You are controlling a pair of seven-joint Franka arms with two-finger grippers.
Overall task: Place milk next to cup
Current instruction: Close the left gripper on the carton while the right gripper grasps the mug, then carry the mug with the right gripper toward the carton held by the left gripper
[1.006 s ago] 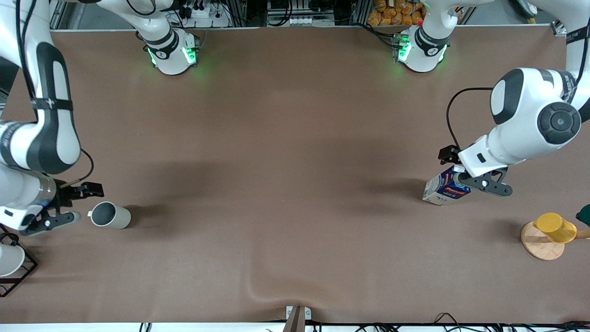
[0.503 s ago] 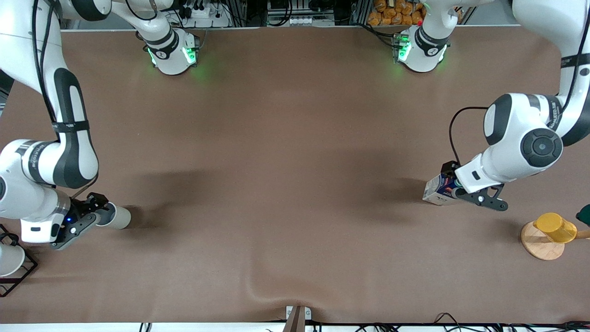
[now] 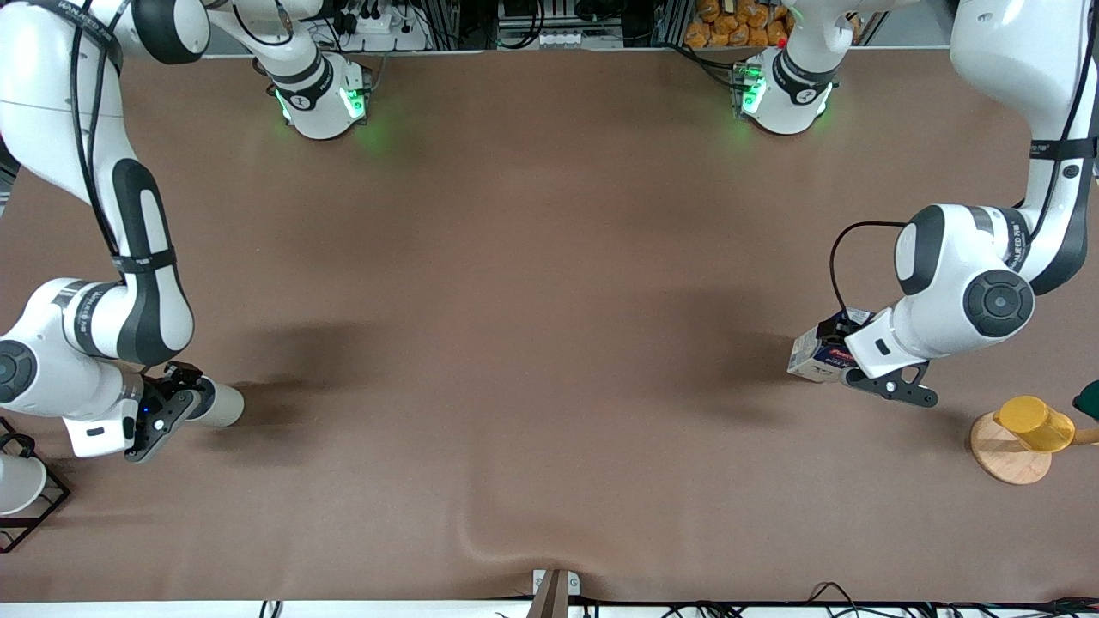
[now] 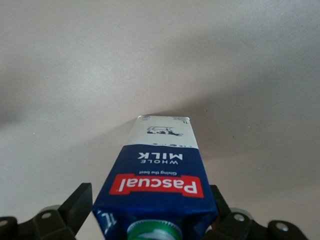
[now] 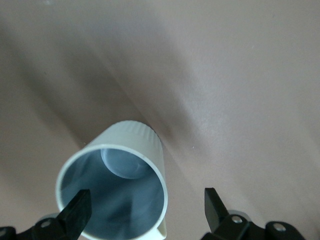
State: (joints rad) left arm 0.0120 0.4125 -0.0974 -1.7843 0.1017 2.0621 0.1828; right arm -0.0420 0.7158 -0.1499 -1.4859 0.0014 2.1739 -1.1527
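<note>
nothing is placed yet: the milk (image 3: 811, 356) stands at the left arm's end of the table, well apart from the cup (image 3: 219, 406) at the right arm's end. the left gripper (image 4: 150, 210) straddles the carton, unclenched; the right gripper (image 5: 145, 210) brackets the cup's rim, also released. grasp, carry and set-down remain.

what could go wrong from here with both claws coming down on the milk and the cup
1. The left claw is open around the milk carton, whose top is tall and narrow; an off-centre close could tip it.
2. The right claw straddles one wall of the grey cup, one finger inside the rim; closing may nudge or tip it.
3. Milk and cup stand at different ends of the table, so the carry is long.
</note>
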